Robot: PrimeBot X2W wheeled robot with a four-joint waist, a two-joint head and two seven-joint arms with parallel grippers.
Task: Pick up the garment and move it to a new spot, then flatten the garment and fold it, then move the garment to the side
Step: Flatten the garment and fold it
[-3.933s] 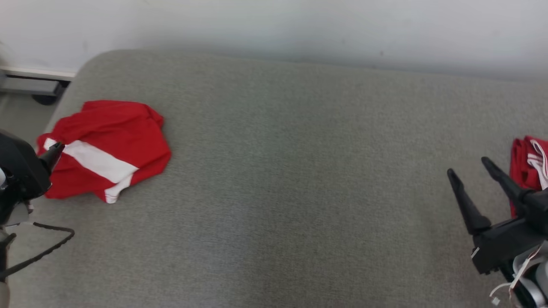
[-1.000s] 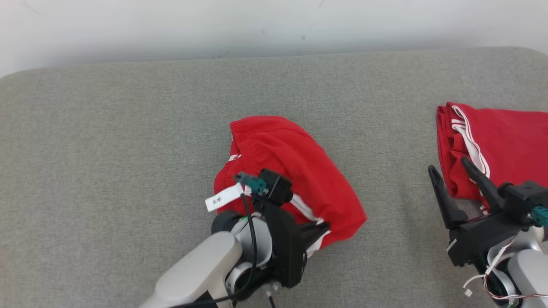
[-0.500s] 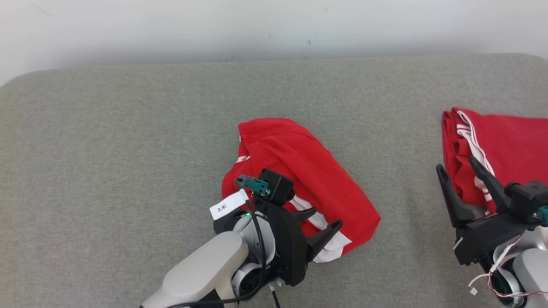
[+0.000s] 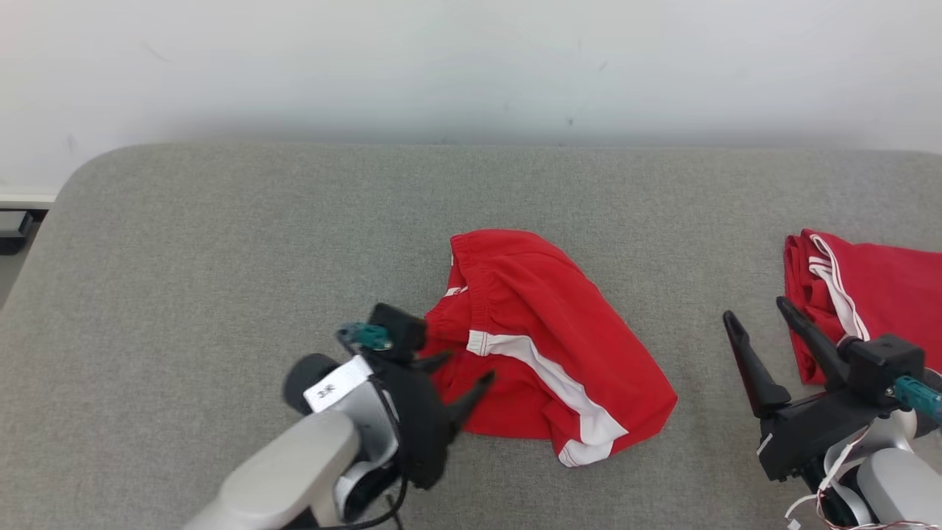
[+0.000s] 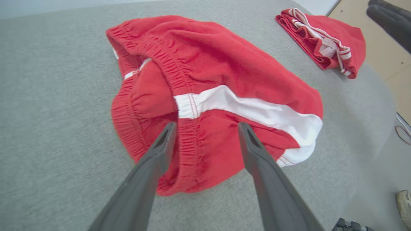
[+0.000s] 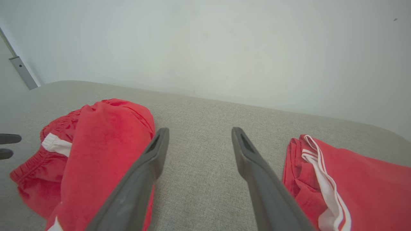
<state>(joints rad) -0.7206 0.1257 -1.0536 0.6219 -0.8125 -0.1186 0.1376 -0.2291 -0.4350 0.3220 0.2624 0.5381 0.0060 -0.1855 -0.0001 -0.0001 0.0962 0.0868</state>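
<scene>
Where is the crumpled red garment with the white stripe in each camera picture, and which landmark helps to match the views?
Head view: crumpled garment in the centre, a little to the right.
Left wrist view: crumpled garment in the middle.
Right wrist view: crumpled garment at the lower left.
Shared landmark: the folded red garment, at the right in the head and right wrist views, top right in the left wrist view.

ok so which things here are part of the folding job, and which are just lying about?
In the job: crumpled red shorts, centre; left hand, open at their edge; right hand, open; grey padded surface.
Lying about: folded red garment at the right.
</scene>
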